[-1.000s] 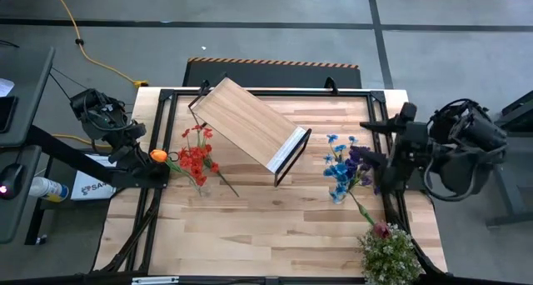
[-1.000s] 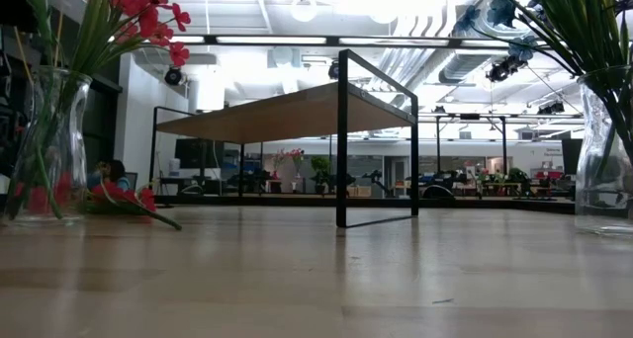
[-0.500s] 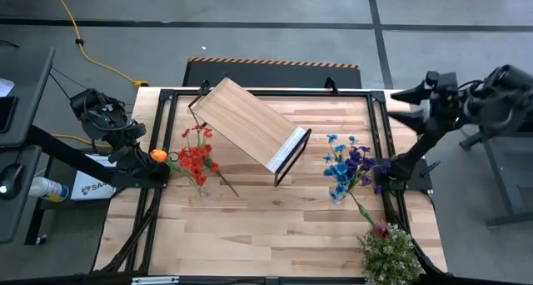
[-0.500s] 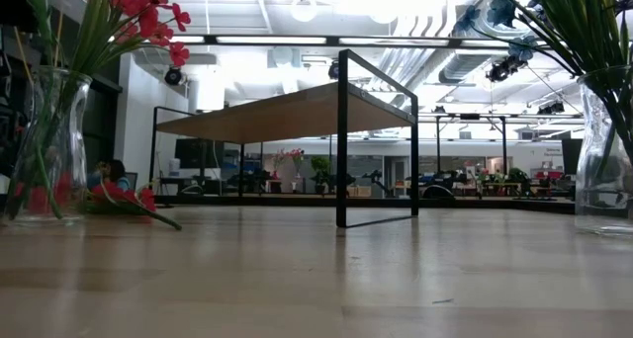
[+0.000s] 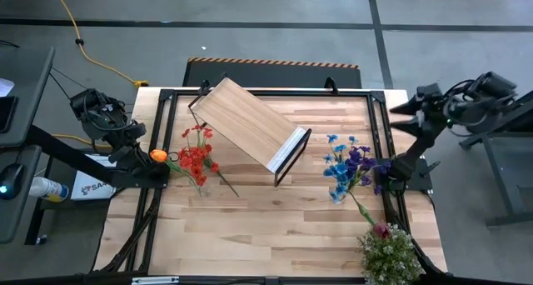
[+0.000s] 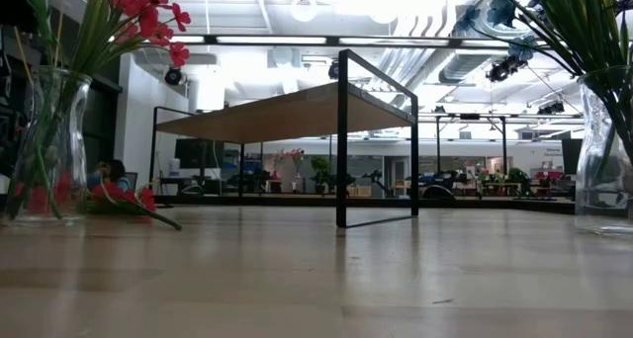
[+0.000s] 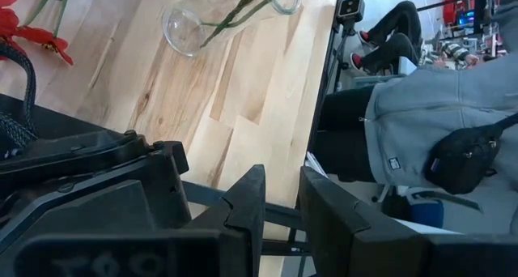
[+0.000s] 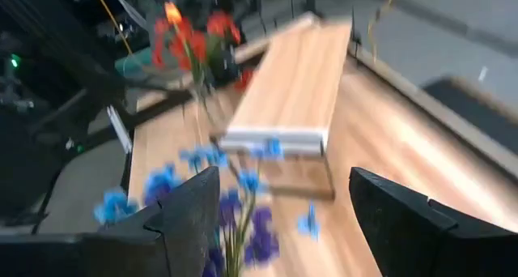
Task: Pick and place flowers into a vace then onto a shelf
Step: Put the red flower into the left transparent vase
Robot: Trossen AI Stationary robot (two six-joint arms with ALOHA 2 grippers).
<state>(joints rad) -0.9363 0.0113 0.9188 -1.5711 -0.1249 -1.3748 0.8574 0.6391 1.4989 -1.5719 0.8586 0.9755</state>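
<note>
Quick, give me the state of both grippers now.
Left gripper: nearly shut, holding nothing, parked at the table's left edge.
Right gripper: open, empty, raised off the table's right side.

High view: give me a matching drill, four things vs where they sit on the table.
Things:
1. shelf
2. red flowers
3. blue flowers
4. pink rose

Places:
A. right side, mid-table
B. near right corner, beside the bushy plant
C. centre, set at an angle
D. left side, mid-table

Pairs: 1-C, 2-D, 3-A, 4-B
</note>
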